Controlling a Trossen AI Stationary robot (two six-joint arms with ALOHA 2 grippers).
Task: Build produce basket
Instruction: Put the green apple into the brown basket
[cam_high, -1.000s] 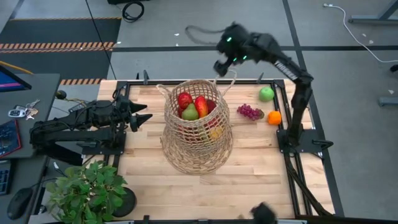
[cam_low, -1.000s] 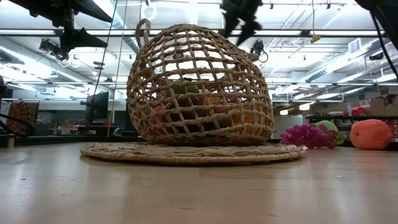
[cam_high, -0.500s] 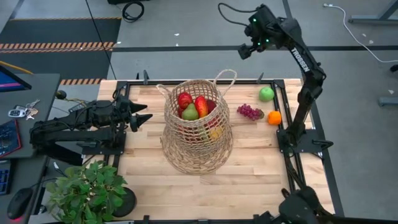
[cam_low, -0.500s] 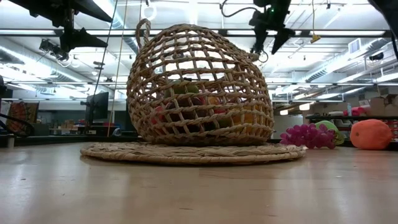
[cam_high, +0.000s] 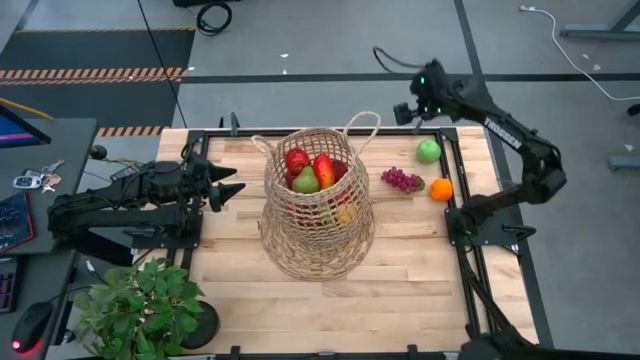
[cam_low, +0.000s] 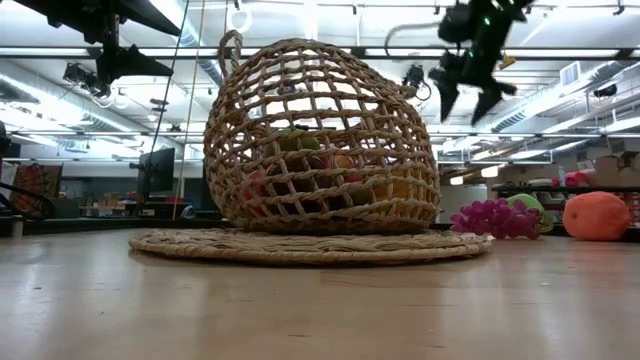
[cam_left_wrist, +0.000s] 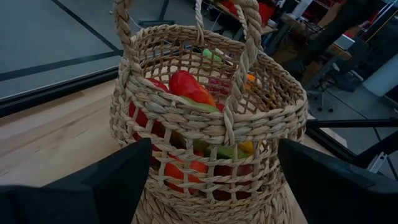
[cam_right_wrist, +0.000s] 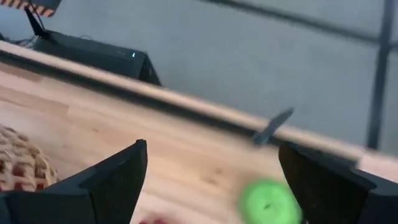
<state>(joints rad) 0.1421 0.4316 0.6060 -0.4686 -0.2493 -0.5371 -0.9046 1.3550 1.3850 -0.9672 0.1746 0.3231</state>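
While the tall tan open-weave wicker basket (cam_high: 318, 200) stands upright near the middle of the light wooden table (cam_high: 240, 270), its neck is filled with toy produce: a red pepper (cam_high: 323, 169), a red apple (cam_high: 297, 159) and a green pear-shaped piece (cam_high: 306, 181). 3 more pieces lie on the table between the basket and the right edge, toward the far right corner: a bunch of purple grapes (cam_high: 401, 180), a green apple (cam_high: 429, 151) and an orange (cam_high: 441, 189), each just beside the next. Above the far edge, near the green apple, the right pincer (cam_high: 407, 112) hangs in the air with its fingers apart and nothing between them. At the left edge the left pincer (cam_high: 226, 187) points at the basket, fingers spread and empty. A leafy green potted plant (cam_high: 145, 303) sits at the near left corner.
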